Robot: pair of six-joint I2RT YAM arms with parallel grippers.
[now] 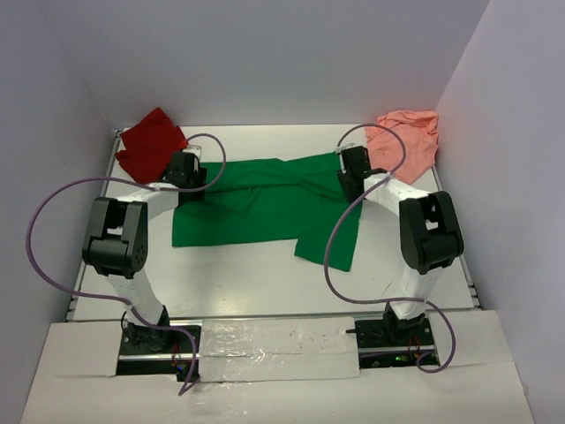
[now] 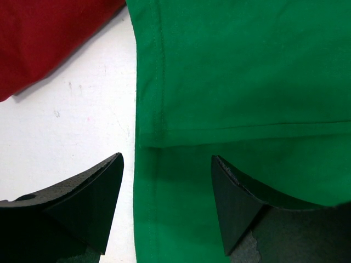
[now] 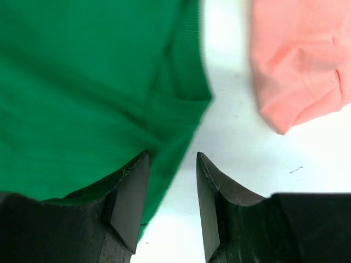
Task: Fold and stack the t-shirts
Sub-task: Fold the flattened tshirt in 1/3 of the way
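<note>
Left claw (image 2: 166,164), right claw (image 3: 171,159) both spread over green t-shirt (image 1: 265,199) edges; uneven pinch could skew fold.

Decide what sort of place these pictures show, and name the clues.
Probably a robotics lab test cell: plain pale walls box in a white table, and the left arm and right arm are bolted to its near edge.

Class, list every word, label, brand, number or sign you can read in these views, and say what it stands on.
None: no text can be read in any view.
The green t-shirt, the dark red t-shirt and the salmon pink t-shirt are plain cloth.
The left arm, the right arm and the table show no lettering.
</note>
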